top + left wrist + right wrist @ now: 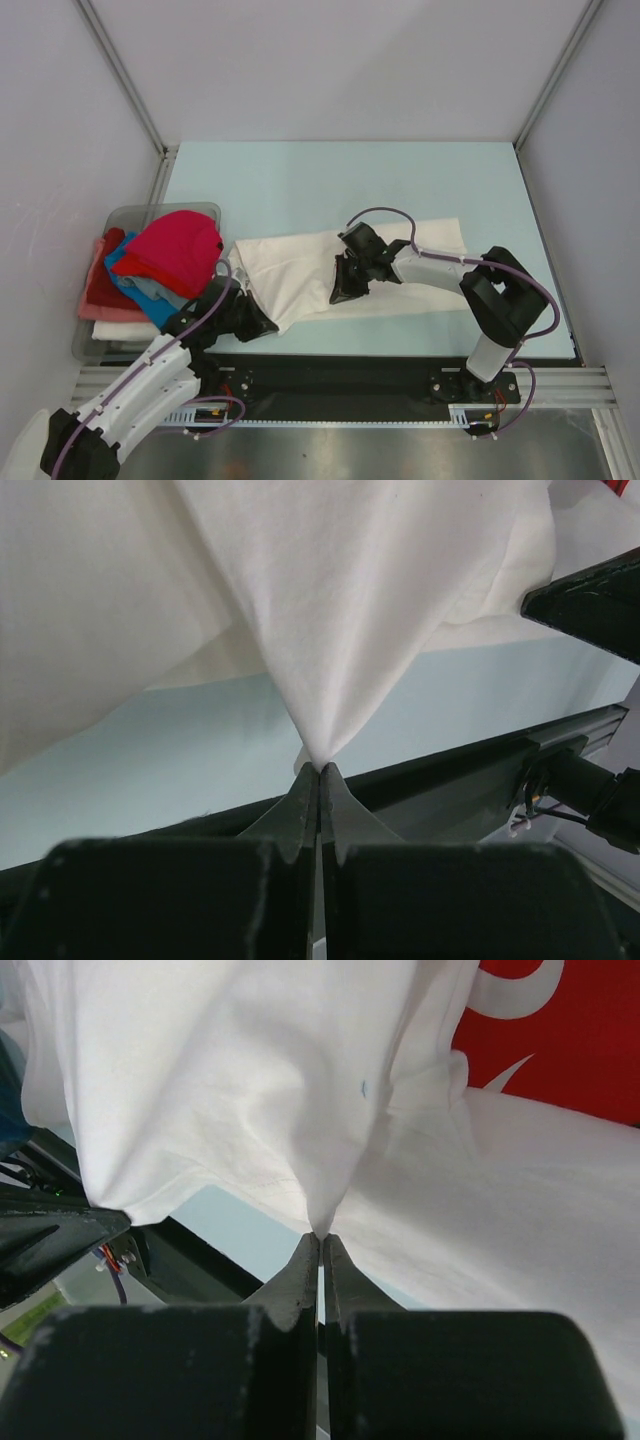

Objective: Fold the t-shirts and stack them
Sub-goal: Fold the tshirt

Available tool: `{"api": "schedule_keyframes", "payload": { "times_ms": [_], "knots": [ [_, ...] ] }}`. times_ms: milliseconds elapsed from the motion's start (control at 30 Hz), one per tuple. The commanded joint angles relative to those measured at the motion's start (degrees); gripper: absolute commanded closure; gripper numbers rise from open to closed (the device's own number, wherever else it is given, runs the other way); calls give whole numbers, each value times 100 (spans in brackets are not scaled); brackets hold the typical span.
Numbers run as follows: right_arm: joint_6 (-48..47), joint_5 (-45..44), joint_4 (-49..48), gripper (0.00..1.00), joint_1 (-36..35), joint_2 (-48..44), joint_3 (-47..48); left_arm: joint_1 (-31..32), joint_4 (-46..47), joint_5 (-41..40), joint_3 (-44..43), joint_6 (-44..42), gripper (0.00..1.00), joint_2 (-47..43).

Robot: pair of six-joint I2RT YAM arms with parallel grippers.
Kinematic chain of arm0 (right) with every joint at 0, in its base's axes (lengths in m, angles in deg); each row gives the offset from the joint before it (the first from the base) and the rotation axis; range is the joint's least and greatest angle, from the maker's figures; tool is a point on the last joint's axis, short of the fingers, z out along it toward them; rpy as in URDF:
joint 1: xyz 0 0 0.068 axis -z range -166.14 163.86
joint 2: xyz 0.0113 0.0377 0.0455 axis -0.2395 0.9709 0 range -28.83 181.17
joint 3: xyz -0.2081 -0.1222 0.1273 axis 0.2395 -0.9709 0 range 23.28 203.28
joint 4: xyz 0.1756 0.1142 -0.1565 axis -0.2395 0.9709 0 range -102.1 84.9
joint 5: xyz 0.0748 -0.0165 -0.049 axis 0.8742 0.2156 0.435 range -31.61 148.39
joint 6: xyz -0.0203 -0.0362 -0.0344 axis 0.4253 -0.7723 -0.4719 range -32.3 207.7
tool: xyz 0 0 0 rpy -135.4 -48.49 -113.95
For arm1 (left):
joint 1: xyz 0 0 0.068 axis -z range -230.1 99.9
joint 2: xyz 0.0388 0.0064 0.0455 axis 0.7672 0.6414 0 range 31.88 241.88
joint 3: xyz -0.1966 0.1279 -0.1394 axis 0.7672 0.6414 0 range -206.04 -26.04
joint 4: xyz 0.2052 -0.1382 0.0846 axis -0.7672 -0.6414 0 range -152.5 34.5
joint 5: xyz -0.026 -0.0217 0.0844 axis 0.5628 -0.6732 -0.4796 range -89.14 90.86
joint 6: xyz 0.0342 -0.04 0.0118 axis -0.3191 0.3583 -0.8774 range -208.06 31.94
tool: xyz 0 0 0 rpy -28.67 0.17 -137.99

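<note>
A white t-shirt (pixel 300 270) lies crumpled across the front middle of the light blue table (pixel 330 180). My left gripper (pixel 268 325) is shut on its near-left edge; in the left wrist view the white cloth (pixel 330 630) fans up from the pinched tips (pixel 320 768). My right gripper (pixel 343 292) is shut on the shirt's near edge toward the middle. In the right wrist view the white fabric (pixel 250 1090) rises from the tips (pixel 322 1234), and the red chest print (pixel 570 1030) shows at the upper right. More t-shirts, magenta-red (pixel 175 250), blue (pixel 150 295) and pink (pixel 100 305), are heaped at the left.
A clear grey plastic bin (pixel 130 215) holds the heap of shirts at the table's left edge. The black rail (pixel 400 365) carrying the arm bases runs along the near edge. White walls and metal posts enclose the table.
</note>
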Motion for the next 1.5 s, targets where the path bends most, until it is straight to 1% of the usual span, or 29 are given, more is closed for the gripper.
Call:
{"api": "schedule_keyframes", "payload": {
  "times_ms": [0, 100, 133, 200, 300, 433, 567, 667, 867, 1033, 1167, 1233, 1267, 1300, 1367, 1400, 1433, 1467],
  "knots": [
    [-149, 90, 269, 100, 1, 35, 211, 1, 71, 522, 2, 175, 100, 169],
    [-158, 143, 331, 100, 45, 18, 220, -148, 151, 645, -84, 35, 100, 380],
    [-158, 195, 340, 100, 71, 26, 229, -296, 90, 671, -146, -18, 99, 442],
    [-114, 467, 357, 100, 133, 79, 238, -481, -7, 742, -321, -220, 99, 477],
    [-52, 748, 419, 100, 238, 158, 299, -1060, -166, 978, -489, -519, 100, 539],
    [18, 1171, 375, 99, 362, 237, 352, -1474, -227, 1312, -551, -809, 100, 714],
    [-131, 1251, 786, 99, 432, 413, 624, -1537, -157, 1533, -560, -862, 100, 847],
    [-219, 1251, 937, 97, 423, 466, 703, -1546, -183, 1524, -516, -880, 100, 829],
    [-324, 1567, 1068, 94, 555, 624, 853, -1739, 36, 1989, -419, -897, 99, 1092],
    [-430, 1567, 1210, 94, 599, 703, 880, -1914, 1, 2051, -490, -985, 99, 1102],
    [-421, 1497, 1166, 94, 599, 721, 809, -2064, -103, 2140, -533, -1257, 99, 1277],
    [-439, 1339, 1244, 92, 582, 738, 818, -2064, -139, 2052, -551, -1284, 93, 1207],
    [-456, 1208, 1262, 87, 555, 747, 827, -2064, -192, 1938, -568, -1267, 89, 1129],
    [-457, 1163, 1280, 83, 538, 756, 827, -2064, -262, 1859, -612, -1275, 78, 954],
    [-474, 997, 1289, 76, 502, 738, 827, -2065, -446, 1561, -778, -1345, 65, 795],
    [-465, 935, 1298, 73, 476, 721, 844, -2064, -725, 1437, -875, -1407, 53, 690],
    [-474, 856, 1332, 71, 476, 686, 844, -2064, -867, 1114, -981, -1459, 48, 645],
    [-483, 759, 1333, 71, 485, 616, 853, -2064, -1130, 946, -1199, -1564, 37, 549]
  ]
}}
